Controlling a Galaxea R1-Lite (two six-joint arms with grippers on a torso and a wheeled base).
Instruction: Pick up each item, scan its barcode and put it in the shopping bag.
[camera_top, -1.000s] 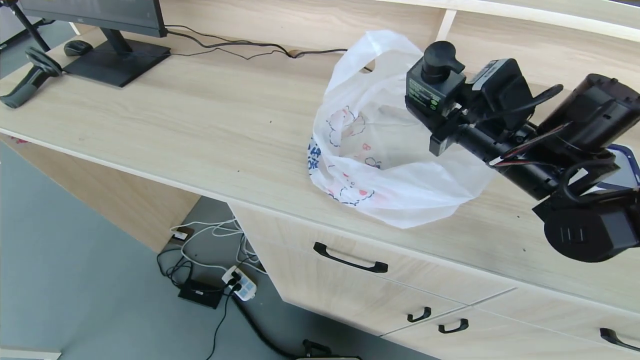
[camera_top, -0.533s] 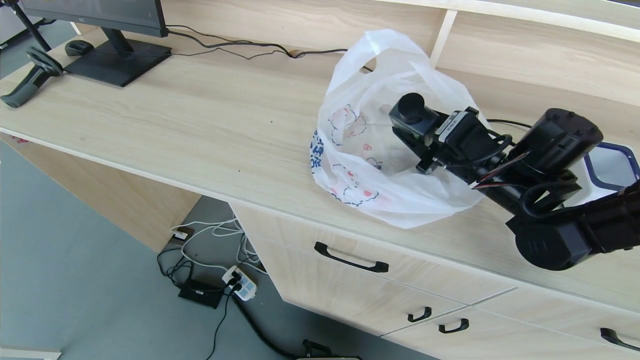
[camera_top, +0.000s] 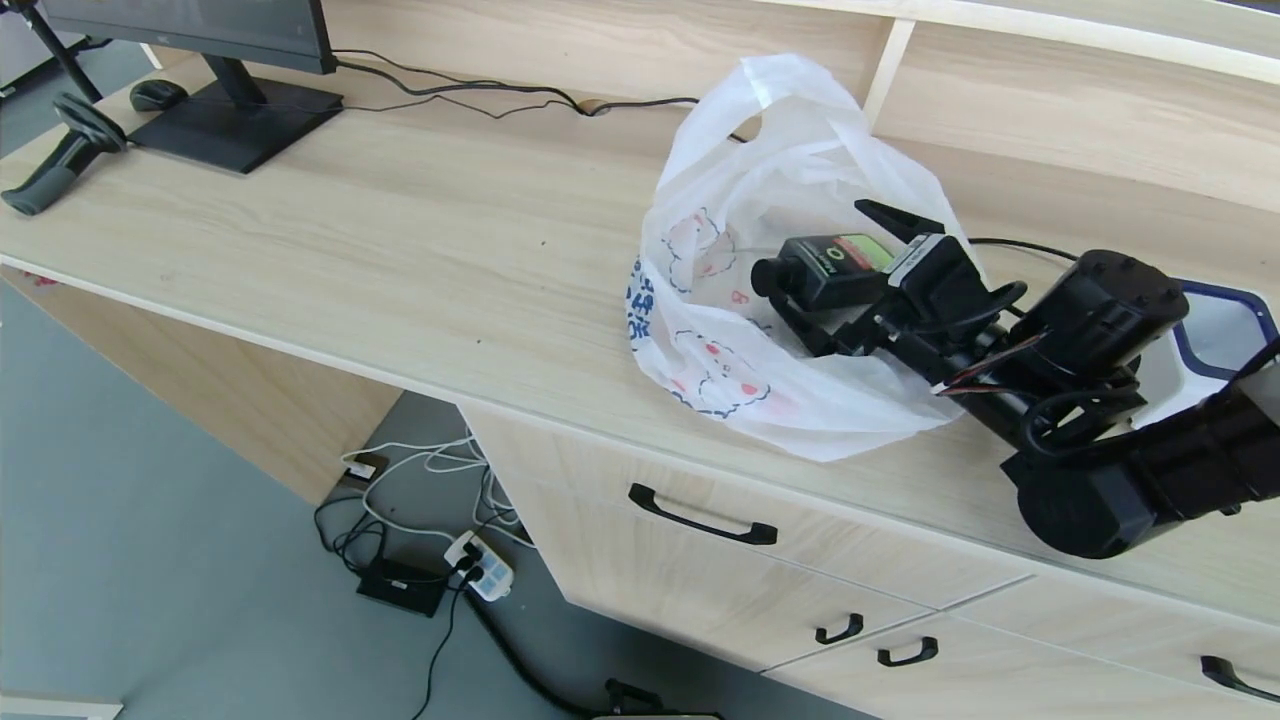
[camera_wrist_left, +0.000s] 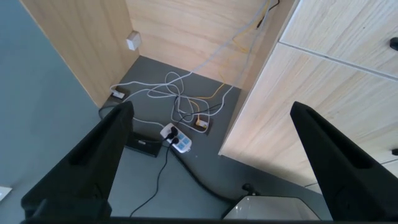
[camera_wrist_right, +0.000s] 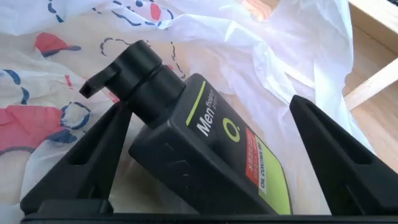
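Black pump bottle (camera_top: 835, 265) with a green label lies inside the white printed plastic shopping bag (camera_top: 760, 150), loose between spread fingers.

Right gripper (camera_top: 828, 265) is inside the bag mouth, at roughly 3 o'clock on the pale wooden counter (camera_top: 400, 250). Its fingers stand wide apart and clamp nothing. The bottle lies on its side on the bag's plastic between them, pump head toward 9 o'clock in the head view. Whether a finger touches it cannot be told. Left gripper (camera_wrist_left: 211, 112), fingers likewise wide and holding nothing, hangs over the grey floor (camera_wrist_left: 50, 93) beside the cabinet. A grey handheld scanner (camera_top: 60, 155) rests at the counter's 10 o'clock.
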